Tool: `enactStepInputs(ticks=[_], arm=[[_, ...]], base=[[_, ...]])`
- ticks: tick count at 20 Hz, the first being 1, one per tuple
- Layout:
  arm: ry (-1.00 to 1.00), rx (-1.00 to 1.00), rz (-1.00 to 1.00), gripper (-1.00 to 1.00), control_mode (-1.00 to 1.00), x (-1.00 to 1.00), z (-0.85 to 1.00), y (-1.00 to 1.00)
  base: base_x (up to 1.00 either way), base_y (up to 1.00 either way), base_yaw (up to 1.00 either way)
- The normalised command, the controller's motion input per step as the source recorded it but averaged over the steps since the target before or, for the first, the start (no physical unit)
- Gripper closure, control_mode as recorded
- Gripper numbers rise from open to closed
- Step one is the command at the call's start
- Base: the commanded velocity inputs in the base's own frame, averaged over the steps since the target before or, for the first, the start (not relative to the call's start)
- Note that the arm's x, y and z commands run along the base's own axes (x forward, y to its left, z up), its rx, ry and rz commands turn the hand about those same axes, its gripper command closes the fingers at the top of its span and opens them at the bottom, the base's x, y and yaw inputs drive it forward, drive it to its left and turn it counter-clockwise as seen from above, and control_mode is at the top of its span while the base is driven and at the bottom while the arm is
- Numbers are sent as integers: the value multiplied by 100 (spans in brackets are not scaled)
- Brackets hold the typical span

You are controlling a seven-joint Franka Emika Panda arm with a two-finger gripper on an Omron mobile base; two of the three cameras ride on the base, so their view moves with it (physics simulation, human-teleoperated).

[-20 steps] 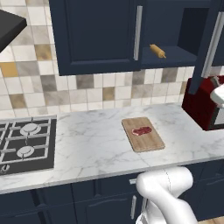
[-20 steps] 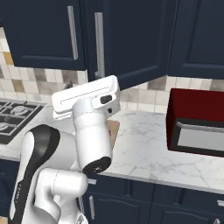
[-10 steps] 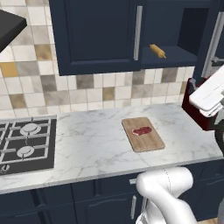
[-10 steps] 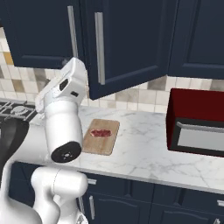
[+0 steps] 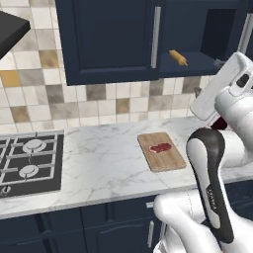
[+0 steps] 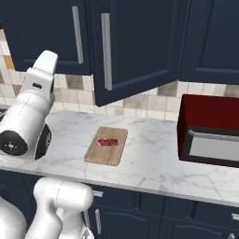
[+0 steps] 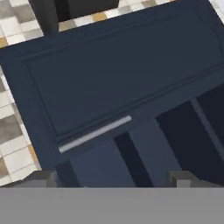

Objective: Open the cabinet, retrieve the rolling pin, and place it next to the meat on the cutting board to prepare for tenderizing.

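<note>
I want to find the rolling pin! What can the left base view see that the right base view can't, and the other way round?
Left base view: the rolling pin lying inside the open cabinet, and a black stove on the counter's left.

Right base view: a dark red box with a grey front, standing on the right of the counter, and the swung-open door from outside.

Both: the cutting board with the meat on it, the marble counter, the tiled wall and the white arm.

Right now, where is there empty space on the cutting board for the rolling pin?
The cutting board is bare on both sides of the meat, with its widest bare strip at the front edge. The marble counter lies open between board and stove.
</note>
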Motion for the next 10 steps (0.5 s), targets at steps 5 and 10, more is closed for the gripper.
enactStepInputs(ticks=[5,10], arm=[[1,-26,-48,-100,-100,54,0,27],[2,-17,-48,-100,-100,52,0,1]], base=[[0,0,0],[0,0,0]])
